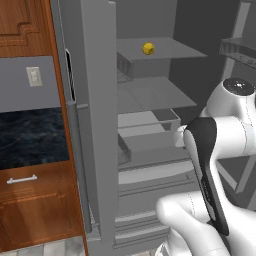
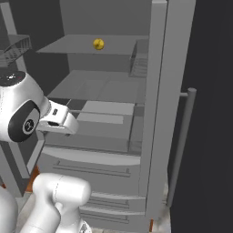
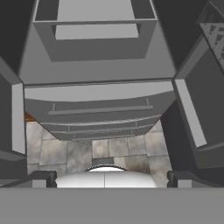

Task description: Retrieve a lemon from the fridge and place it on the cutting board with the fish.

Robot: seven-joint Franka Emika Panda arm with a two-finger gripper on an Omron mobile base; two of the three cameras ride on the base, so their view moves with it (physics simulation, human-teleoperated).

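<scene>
The fridge (image 1: 100, 125) stands with both doors swung open, grey shelves showing inside. On its top shelf, near the middle, sits the small yellow lemon (image 1: 148, 48), which the right base view shows on the same shelf (image 2: 98, 44). My gripper (image 3: 111, 178) is open, its dark fingertips (image 3: 41, 178) wide apart with nothing between them. It hangs in front of the fridge (image 3: 100, 61), well below the lemon's shelf, and looks down at the lower drawers (image 3: 96, 109). The cutting board and the fish are out of view.
A wooden cabinet (image 1: 30, 200) with a drawer handle and a dark counter (image 1: 30, 135) stand left of the fridge. The open doors flank me, with a wire bin (image 2: 16, 48) on one and a long bar handle (image 2: 182, 141) on the other. Tiled floor (image 3: 100, 148) lies below.
</scene>
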